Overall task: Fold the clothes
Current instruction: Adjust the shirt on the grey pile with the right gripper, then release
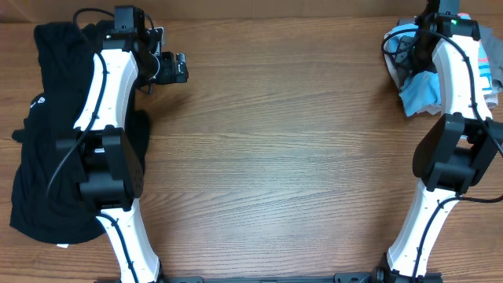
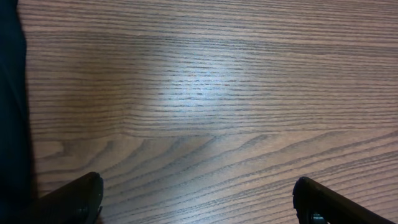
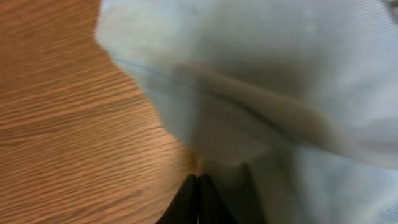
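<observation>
A black garment (image 1: 39, 141) lies crumpled along the table's left side, and its edge shows in the left wrist view (image 2: 9, 93). My left gripper (image 1: 179, 69) is open and empty over bare wood (image 2: 199, 199), just right of that garment. A pile of light clothes (image 1: 487, 71) sits at the far right corner, with a light blue piece (image 1: 420, 93) at its front. My right gripper (image 1: 405, 49) is at the pile's left edge. In the right wrist view its fingers (image 3: 198, 177) are pressed together at the edge of the pale blue cloth (image 3: 261, 74).
The wooden table (image 1: 291, 157) spreads between the two arms. The left arm's forearm passes over the black garment. The right arm (image 1: 460, 79) reaches across the pile of clothes.
</observation>
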